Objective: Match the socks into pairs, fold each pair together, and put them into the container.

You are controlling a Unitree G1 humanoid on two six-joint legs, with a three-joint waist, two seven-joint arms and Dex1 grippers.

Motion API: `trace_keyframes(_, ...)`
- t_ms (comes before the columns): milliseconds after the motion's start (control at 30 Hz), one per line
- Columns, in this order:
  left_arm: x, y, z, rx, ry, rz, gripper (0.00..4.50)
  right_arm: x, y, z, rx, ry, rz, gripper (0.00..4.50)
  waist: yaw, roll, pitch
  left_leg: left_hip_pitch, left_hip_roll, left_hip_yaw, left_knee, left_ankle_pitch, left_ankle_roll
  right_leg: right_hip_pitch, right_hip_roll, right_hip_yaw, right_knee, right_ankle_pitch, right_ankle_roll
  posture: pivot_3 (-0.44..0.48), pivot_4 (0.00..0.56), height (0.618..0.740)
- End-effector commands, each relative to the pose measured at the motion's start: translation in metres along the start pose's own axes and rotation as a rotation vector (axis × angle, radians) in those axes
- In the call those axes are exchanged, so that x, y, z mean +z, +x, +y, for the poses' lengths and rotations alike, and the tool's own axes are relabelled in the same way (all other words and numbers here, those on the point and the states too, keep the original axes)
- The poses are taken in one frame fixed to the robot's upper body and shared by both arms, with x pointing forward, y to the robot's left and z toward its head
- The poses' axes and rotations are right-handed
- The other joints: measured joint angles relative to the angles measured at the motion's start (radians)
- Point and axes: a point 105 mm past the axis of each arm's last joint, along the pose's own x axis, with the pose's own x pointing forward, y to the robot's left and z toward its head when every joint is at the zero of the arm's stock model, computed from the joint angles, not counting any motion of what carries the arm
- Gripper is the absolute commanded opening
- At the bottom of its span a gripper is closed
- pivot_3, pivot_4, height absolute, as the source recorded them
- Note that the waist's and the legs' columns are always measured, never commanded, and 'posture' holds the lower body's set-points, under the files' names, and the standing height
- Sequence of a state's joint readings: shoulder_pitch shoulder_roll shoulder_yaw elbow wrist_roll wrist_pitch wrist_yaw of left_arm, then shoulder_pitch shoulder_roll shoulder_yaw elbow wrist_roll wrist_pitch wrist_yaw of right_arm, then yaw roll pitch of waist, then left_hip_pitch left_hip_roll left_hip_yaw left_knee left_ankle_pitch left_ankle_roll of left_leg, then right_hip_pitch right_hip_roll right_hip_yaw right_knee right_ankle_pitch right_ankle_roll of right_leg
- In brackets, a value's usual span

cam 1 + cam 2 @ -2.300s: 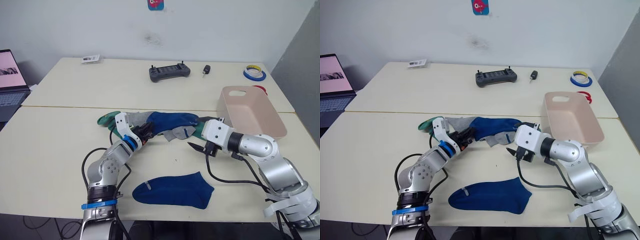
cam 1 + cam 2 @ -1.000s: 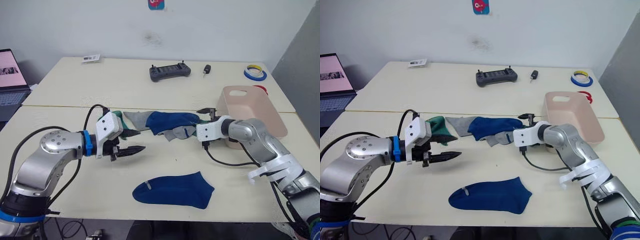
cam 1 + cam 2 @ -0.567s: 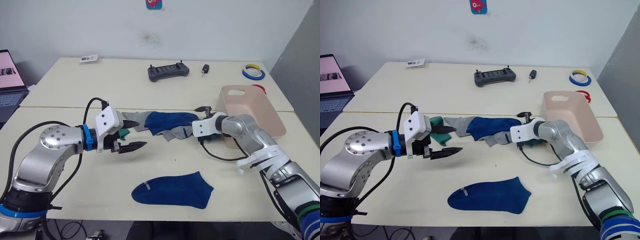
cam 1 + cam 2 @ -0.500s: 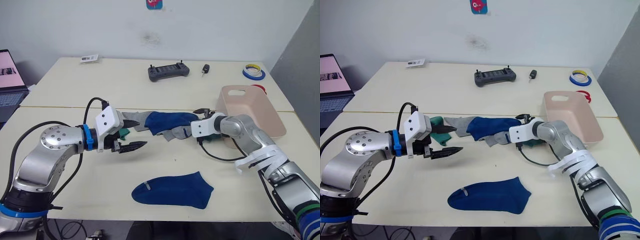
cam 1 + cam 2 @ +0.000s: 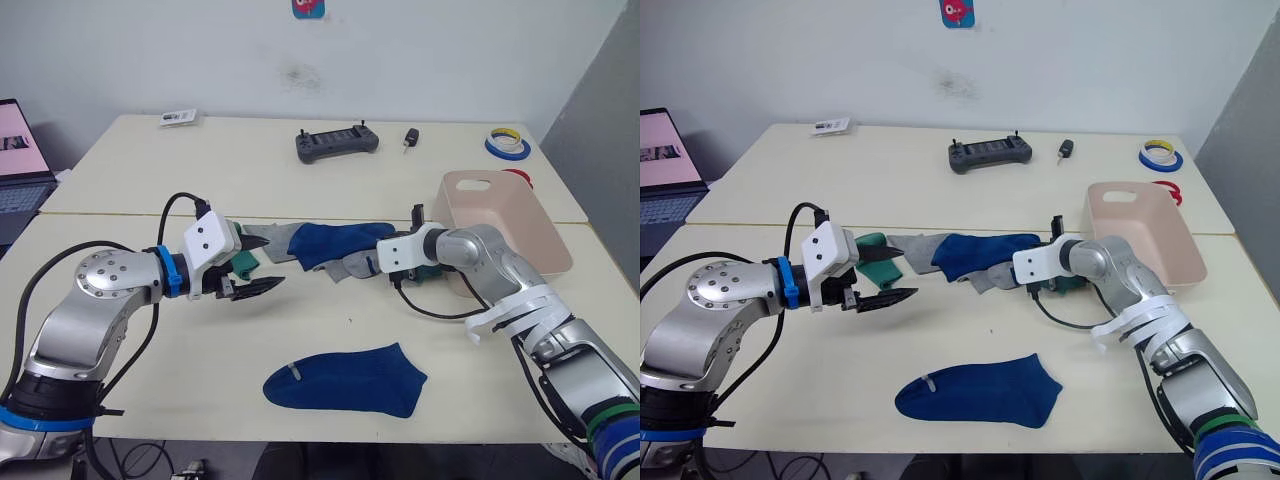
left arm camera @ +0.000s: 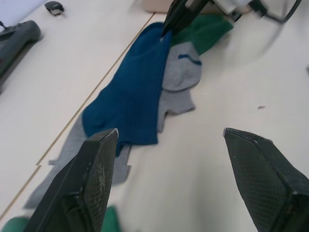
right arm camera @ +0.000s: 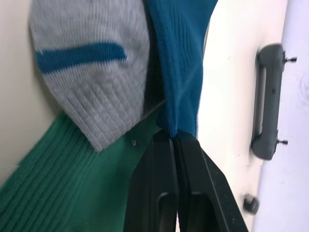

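Socks in a heap mid-table: a blue sock (image 5: 335, 243) draped over a grey sock (image 5: 358, 266), a green sock (image 5: 878, 256) at the left end, more green under the right arm. Right gripper (image 7: 173, 137) is pressed together on the blue sock's end; the right wrist view shows the cloth pinched between the black fingers, beside the grey toe with its blue stripe. Left gripper (image 5: 262, 265) hangs just left of the heap, fingers (image 6: 96, 176) spread wide, nothing between them. A second blue sock (image 5: 345, 380) lies flat and alone near the front edge. Container (image 5: 500, 222), pink-beige, sits at the right with no sock visible in it. How many grey socks are in the heap is hard to tell. Farther back: controller (image 5: 337, 143), tape rolls (image 5: 508, 146), laptop (image 5: 18, 152) cut off at the left.
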State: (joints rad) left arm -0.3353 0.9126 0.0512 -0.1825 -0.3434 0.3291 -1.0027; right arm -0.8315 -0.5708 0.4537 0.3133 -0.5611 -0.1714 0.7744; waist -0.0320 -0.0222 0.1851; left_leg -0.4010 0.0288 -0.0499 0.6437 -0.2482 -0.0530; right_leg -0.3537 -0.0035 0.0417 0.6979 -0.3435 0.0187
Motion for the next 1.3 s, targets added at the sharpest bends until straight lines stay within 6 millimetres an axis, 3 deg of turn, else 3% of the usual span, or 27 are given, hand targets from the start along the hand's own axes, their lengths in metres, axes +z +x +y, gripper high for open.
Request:
trace_keyframes(33, 0.001, -0.017, 0.016, 0.069, 0.078, 0.021, 3.65, 0.013, -0.021, -0.021, -0.062, -0.022, -0.053, 0.02, 0.0, 0.0, 0.0, 0.0, 0.0, 0.0, 0.0, 0.0, 0.0, 0.0, 0.0, 0.0, 0.0, 0.0, 0.0, 0.0, 0.15, 0.74)
trace_keyframes(167, -0.008, -0.025, 0.018, 0.074, 0.106, 0.058, 3.65, 0.023, -0.043, -0.021, -0.056, 0.007, -0.093, 0.02, 0.001, 0.0, 0.0, 0.0, 0.0, 0.0, 0.0, 0.0, 0.0, 0.0, 0.0, 0.0, 0.0, 0.0, 0.0, 0.0, 0.15, 0.74)
trace_keyframes(367, -0.017, -0.028, 0.011, 0.03, 0.119, 0.085, 3.65, 0.042, -0.074, 0.009, 0.055, 0.178, -0.16, 0.02, 0.003, 0.0, 0.0, 0.0, 0.0, -0.002, 0.0, 0.0, 0.0, 0.001, -0.001, 0.0, 0.0, 0.0, 0.0, 0.0, 0.15, 0.74)
trace_keyframes(700, -0.033, -0.012, -0.008, -0.129, 0.231, 0.096, 3.65, 0.031, -0.096, 0.049, 0.184, 0.219, -0.09, 0.02, 0.003, 0.0, 0.0, 0.0, 0.0, -0.001, 0.0, 0.0, 0.0, 0.001, 0.0, 0.0, 0.0, 0.0, 0.0, 0.0, 0.15, 0.74)
trace_keyframes(933, -0.026, 0.039, -0.012, -0.214, 0.406, -0.038, 3.65, 0.03, -0.091, 0.055, 0.183, 0.254, -0.087, 0.02, 0.005, 0.0, 0.0, 0.0, -0.001, 0.0, 0.001, 0.0, 0.0, 0.001, 0.002, -0.002, 0.0, 0.0, 0.0, 0.0, 0.15, 0.74)
trace_keyframes(1100, -0.028, 0.074, -0.008, -0.237, 0.579, -0.042, 3.65, 0.028, -0.091, 0.057, 0.181, 0.261, -0.08, 0.02, 0.005, 0.0, 0.0, 0.0, -0.002, 0.0, 0.001, 0.0, 0.0, 0.001, 0.002, -0.002, 0.0, 0.0, 0.0, 0.0, 0.15, 0.74)
trace_keyframes(1300, -0.028, 0.099, -0.009, -0.247, 0.716, -0.074, 3.65, 0.027, -0.092, 0.06, 0.174, 0.272, -0.071, 0.02, 0.001, 0.0, 0.0, 0.0, -0.002, 0.001, 0.001, 0.0, 0.0, 0.001, 0.002, -0.002, 0.0, 0.0, 0.0, 0.0, 0.15, 0.74)
